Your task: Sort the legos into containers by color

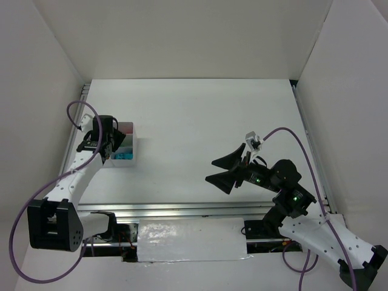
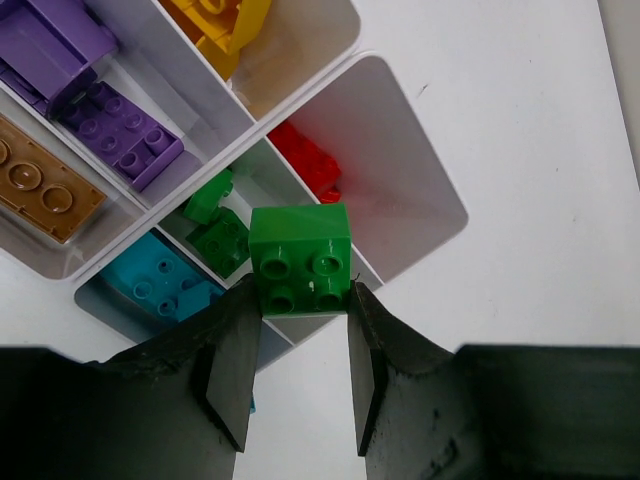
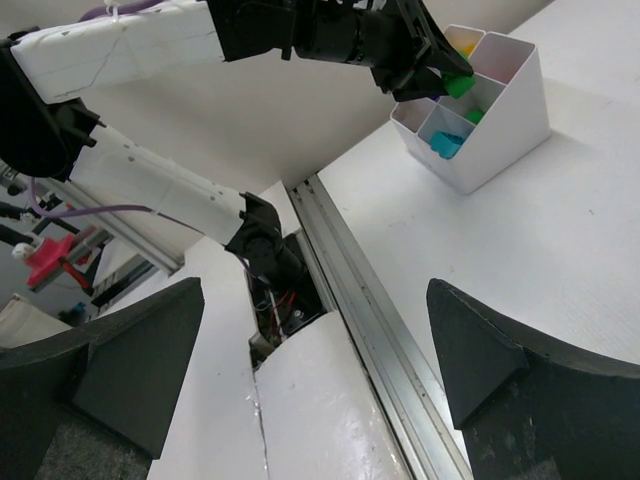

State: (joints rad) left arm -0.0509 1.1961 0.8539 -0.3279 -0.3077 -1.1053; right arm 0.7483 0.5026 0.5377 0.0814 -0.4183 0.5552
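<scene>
In the left wrist view my left gripper [image 2: 302, 296] is opening around a green studded brick [image 2: 300, 255], letting it go just above the white tray [image 2: 420, 200]. Under the brick lies the compartment with two green legos [image 2: 215, 228]. The other compartments hold red [image 2: 310, 160], teal [image 2: 160, 285], purple [image 2: 110, 125], yellow [image 2: 225, 25] and a brown-orange plate [image 2: 40, 180]. Seen from above, the tray [image 1: 134, 144] stands at the left with the left gripper [image 1: 111, 143] over it. My right gripper [image 1: 211, 170] hangs open and empty over the table's right half, far from the tray [image 3: 500, 130].
White walls close in the table on the left, right and back. An aluminium rail [image 1: 200, 209] runs along the near edge, with a white cover strip [image 1: 191, 239] in front of it. A purple cable [image 1: 285, 132] loops above the right arm.
</scene>
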